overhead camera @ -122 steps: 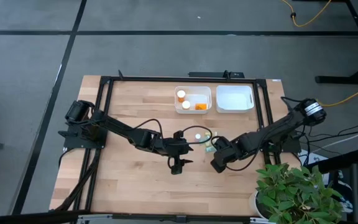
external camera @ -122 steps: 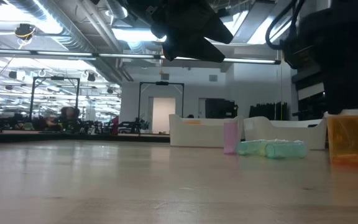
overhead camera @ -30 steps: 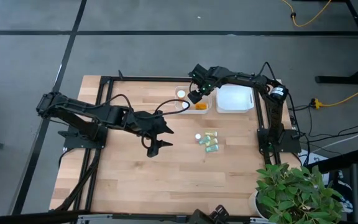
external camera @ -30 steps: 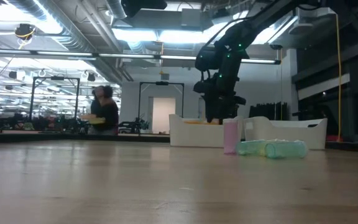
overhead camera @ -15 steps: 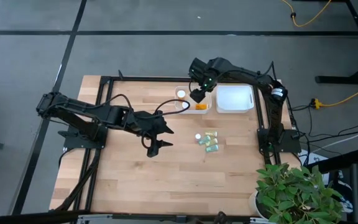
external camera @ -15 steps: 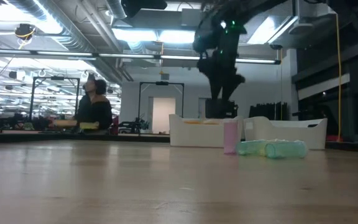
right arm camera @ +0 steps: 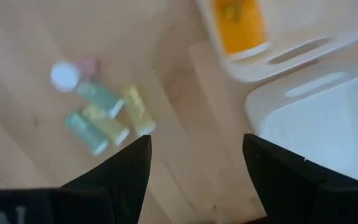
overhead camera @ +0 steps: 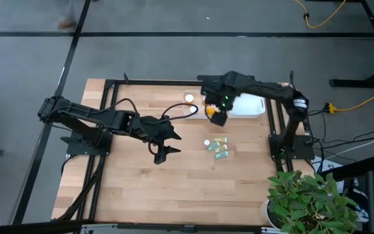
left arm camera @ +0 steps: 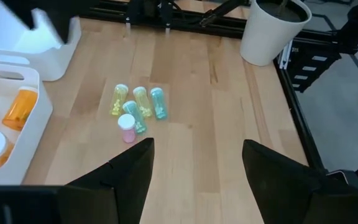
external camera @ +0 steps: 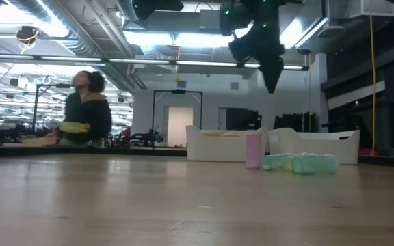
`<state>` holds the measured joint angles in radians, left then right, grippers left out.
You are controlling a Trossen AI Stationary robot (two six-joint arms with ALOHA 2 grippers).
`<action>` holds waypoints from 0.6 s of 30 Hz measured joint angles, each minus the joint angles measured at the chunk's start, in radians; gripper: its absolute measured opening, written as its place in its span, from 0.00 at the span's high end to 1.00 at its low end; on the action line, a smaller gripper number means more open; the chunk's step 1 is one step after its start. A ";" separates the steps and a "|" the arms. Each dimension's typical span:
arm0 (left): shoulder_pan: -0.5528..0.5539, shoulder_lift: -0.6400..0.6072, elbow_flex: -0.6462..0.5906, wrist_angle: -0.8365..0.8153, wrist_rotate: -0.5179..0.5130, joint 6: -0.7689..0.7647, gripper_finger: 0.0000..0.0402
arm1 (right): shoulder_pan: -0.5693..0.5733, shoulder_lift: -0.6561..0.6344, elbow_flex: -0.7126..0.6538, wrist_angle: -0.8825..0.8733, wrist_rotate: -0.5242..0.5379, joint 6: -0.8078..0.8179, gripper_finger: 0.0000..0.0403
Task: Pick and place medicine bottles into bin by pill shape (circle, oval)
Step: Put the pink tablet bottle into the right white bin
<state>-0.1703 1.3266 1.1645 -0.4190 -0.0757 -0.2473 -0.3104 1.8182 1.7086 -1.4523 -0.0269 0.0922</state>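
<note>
1. The right tool (overhead camera: pixel 217 118) hangs in the air above the near edge of the left bin (overhead camera: pixel 188 112), toward the far edge of the surface (overhead camera: pixel 135 188). Its fingers are spread, with nothing between them.
2. The left tool (overhead camera: pixel 159 156) hovers left of the surface's middle, its fingers spread apart and empty.
3. Orange bottles with white caps (left arm camera: pixel 17 109) lie inside the left bin; the right bin (overhead camera: pixel 245 104) stands just beside it along the far edge.
4. A cluster of pale green and yellow bottles (overhead camera: pixel 219 147) lies on its side near the middle of the surface, with one pink bottle (left arm camera: pixel 127 127) standing upright against it.
5. In the room beyond, a person (external camera: pixel 87 113) holds a yellow-green object.
</note>
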 joint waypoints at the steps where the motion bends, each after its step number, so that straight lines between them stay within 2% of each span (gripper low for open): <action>1: 0.000 0.000 0.000 0.000 -0.001 -0.004 0.41 | 0.020 -0.028 -0.046 0.027 -0.001 -0.007 0.37; 10: 0.000 0.000 0.000 0.001 -0.012 -0.005 0.41 | 0.166 -0.250 -0.532 0.576 -0.002 0.048 0.37; 18: 0.000 0.000 0.000 0.001 -0.020 -0.005 0.41 | 0.244 -0.270 -0.770 0.867 -0.004 0.192 0.37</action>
<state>-0.1707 1.3266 1.1645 -0.4184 -0.0961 -0.2523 -0.0663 1.5478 0.9387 -0.5857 -0.0307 0.2841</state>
